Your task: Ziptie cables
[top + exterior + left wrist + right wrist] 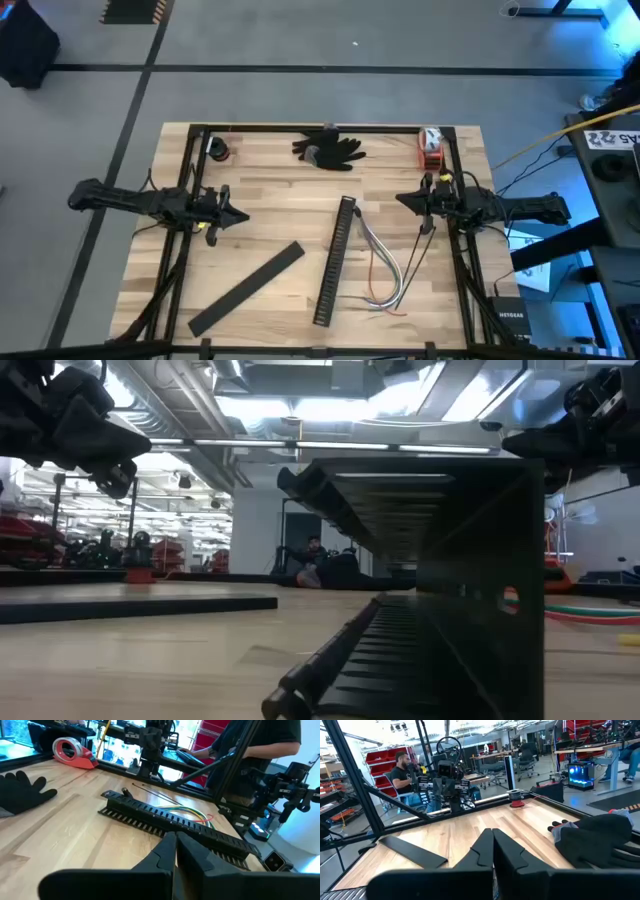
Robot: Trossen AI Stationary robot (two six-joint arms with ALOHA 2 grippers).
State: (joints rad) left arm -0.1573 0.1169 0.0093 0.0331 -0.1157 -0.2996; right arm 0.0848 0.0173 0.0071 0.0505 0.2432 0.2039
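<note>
The cables, a loose bundle of thin grey, white and red wires, lie on the table just right of the long comb-slotted black bar; the left wrist view shows them behind the bar. The ziptie, a thin dark strip, lies flat on the table right of the cables, its far end near my right arm. My left gripper hovers shut over the table's left side. My right gripper hovers shut over the right side, beyond the bar's far end. Neither holds anything.
A flat black strip lies slanted at the near left. A black glove rests at the far edge, a red tape dispenser at the far right, a small roll at the far left. A person stands beyond the table.
</note>
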